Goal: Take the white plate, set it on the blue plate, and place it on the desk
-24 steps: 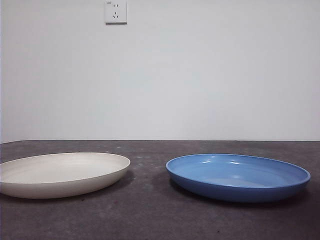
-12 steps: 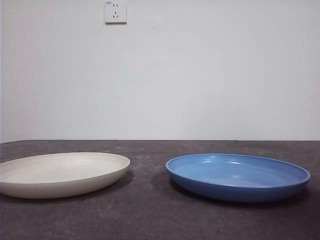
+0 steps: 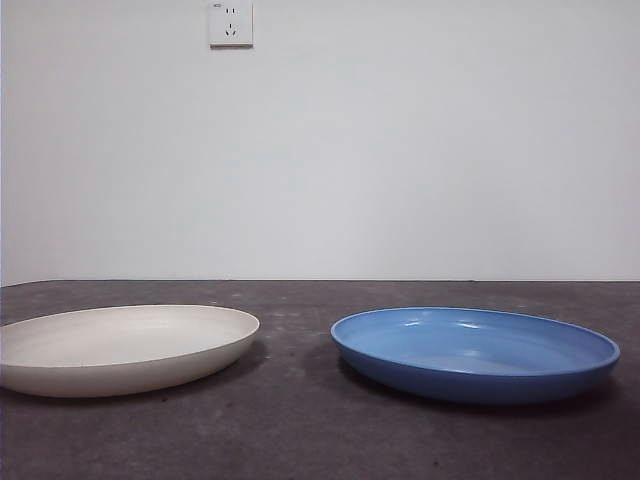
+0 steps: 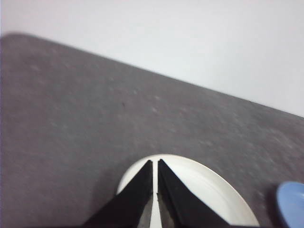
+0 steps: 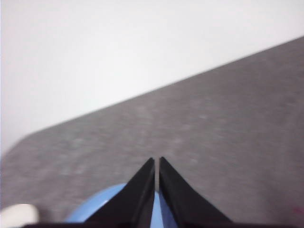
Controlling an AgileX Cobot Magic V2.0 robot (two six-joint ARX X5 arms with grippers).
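The white plate [image 3: 120, 348] lies flat on the desk [image 3: 300, 420] at the left of the front view. To its right, a gap apart, rests the blue plate [image 3: 475, 352]. Neither arm shows in the front view. In the left wrist view my left gripper [image 4: 155, 164] hangs above the white plate [image 4: 204, 190], jaws shut with nothing between them, and a sliver of the blue plate [image 4: 292, 204] shows at the edge. My right gripper [image 5: 156, 161] is shut and empty over the blue plate [image 5: 102, 206], with a bit of the white plate [image 5: 19, 213] off in the corner.
A plain white wall [image 3: 400, 150] with a socket [image 3: 231, 23] rises behind the desk's far edge. Bare tabletop lies between the two plates and in front of them.
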